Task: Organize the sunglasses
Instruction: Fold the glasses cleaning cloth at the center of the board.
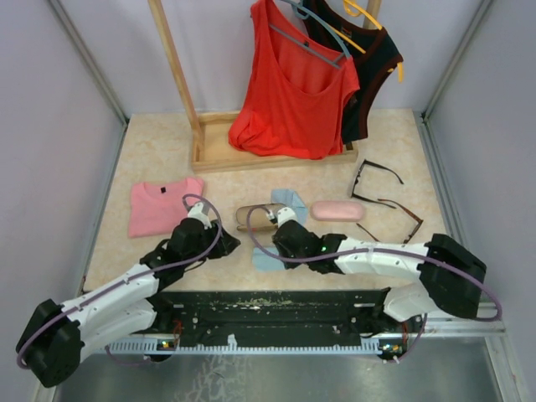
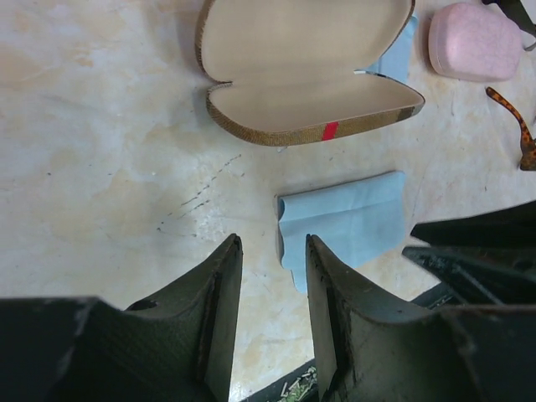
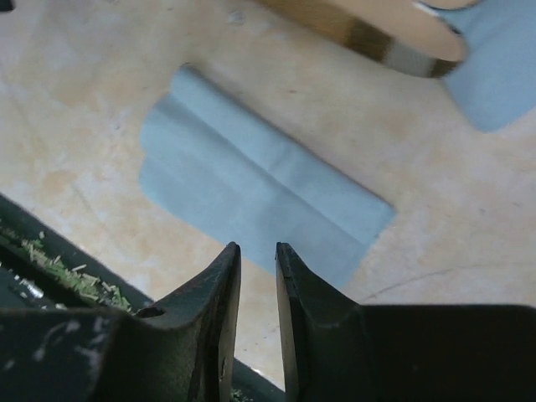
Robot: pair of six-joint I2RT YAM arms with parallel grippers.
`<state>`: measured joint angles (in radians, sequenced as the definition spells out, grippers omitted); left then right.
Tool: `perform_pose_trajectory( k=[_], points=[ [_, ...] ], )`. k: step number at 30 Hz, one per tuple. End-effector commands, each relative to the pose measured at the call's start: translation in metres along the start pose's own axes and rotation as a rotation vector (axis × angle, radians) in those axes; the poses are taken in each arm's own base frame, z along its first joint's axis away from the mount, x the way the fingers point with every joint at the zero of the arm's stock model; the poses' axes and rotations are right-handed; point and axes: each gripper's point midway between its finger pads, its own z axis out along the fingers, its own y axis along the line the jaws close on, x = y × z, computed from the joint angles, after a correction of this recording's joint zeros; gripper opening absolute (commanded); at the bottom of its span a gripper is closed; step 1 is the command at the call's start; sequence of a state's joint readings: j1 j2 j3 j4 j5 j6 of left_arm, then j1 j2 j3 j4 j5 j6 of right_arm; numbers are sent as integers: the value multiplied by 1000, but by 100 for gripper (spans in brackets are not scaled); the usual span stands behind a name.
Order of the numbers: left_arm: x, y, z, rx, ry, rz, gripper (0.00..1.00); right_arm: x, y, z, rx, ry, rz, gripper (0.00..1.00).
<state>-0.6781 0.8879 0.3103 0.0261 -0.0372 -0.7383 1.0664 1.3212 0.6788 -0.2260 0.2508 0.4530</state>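
Both my arms stretch low over the bench, wrists near its middle. Left tool spread, empty. Right tool barely parted, empty, over blue cloth. Far right lie black sunglasses and reddish-brown sunglasses. My right wrist partly hides the plaid case.

We log a robot test cell: plain lilac wall panels in metal framing, marble-look table, wooden garment rack holding a red top and a black top.
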Motion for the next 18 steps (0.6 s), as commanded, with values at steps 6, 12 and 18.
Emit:
perform_pose_trajectory(
  k=[6,12,18],
  points=[
    [-11,26,-23,-106,-106,-67,41,-37,81,21,-218,-46,-215,29],
    [-23,33,-40,-134,-182,-83,44,-49,96,40,-226,-48,-282,30],
    [-20,36,-41,-146,-171,-87,45,-40,99,58,-209,1,-321,31]
  ],
)
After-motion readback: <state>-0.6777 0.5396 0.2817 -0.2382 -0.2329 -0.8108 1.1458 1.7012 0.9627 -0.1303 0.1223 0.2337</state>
